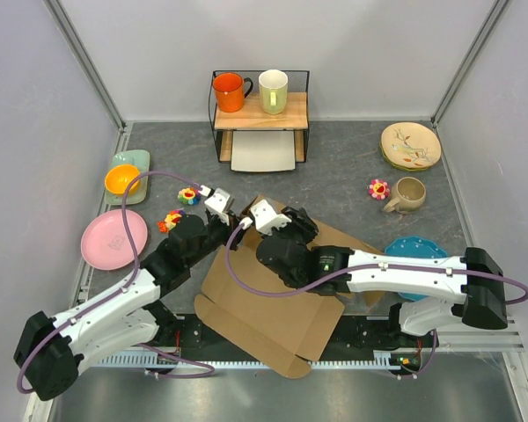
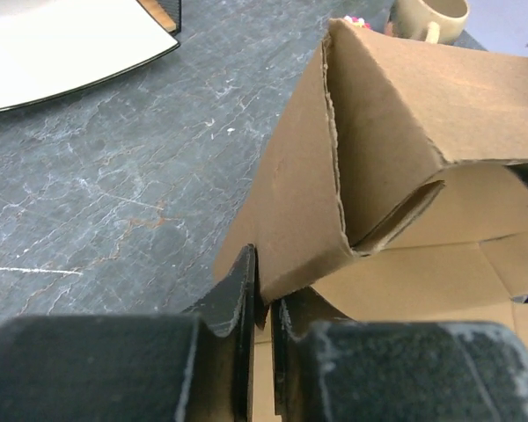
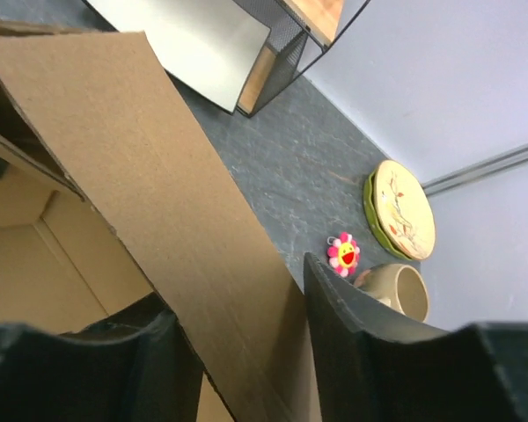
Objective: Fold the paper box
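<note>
- Left claw (image 2: 262, 281) is shut on the paper box (image 1: 273, 308), at its 10 o'clock corner, so that wall stands up.
- Right claw (image 3: 236, 281) sits open around its back flap, likely to bend it.
- Paper box lies toward 6 o'clock on the surface (image 1: 334, 176).

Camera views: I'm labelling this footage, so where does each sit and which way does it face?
Top external: above and behind the arm bases, looking down on the table; left arm and right arm meet at the paper box.
Left wrist: on the left arm, facing a raised box wall pinched in the left end effector.
Right wrist: on the right arm, facing the far right; the right end effector straddles a flap.
Shared: both wrist views show the white tray and beige mug.
</note>
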Controlling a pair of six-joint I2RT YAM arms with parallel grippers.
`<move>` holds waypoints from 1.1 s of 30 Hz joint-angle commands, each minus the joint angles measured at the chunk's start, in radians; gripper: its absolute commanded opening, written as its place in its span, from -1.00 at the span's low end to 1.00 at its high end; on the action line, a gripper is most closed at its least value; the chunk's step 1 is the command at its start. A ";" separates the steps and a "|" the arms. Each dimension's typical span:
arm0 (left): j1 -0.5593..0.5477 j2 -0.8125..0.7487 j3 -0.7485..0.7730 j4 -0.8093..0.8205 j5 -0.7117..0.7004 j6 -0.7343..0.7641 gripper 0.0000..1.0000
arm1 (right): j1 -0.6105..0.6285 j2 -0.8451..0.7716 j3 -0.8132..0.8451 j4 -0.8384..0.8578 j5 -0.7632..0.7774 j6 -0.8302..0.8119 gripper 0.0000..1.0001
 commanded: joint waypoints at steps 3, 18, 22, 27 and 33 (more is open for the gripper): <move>-0.009 0.001 -0.062 0.053 0.095 0.014 -0.60 | -0.020 0.017 -0.091 0.140 -0.012 -0.142 -0.27; -0.008 0.148 -0.007 0.129 0.149 0.066 -0.13 | -0.021 0.023 -0.198 0.163 -0.046 -0.201 -0.52; -0.009 0.207 -0.014 0.182 0.151 0.063 -0.03 | -0.020 0.034 -0.180 0.137 -0.068 -0.178 -0.53; -0.008 0.260 -0.059 0.339 0.122 0.021 0.08 | -0.012 0.040 -0.177 0.079 -0.095 -0.136 -0.54; -0.008 0.308 -0.062 0.429 0.102 -0.020 0.08 | 0.014 0.049 -0.250 0.073 -0.072 -0.169 -0.58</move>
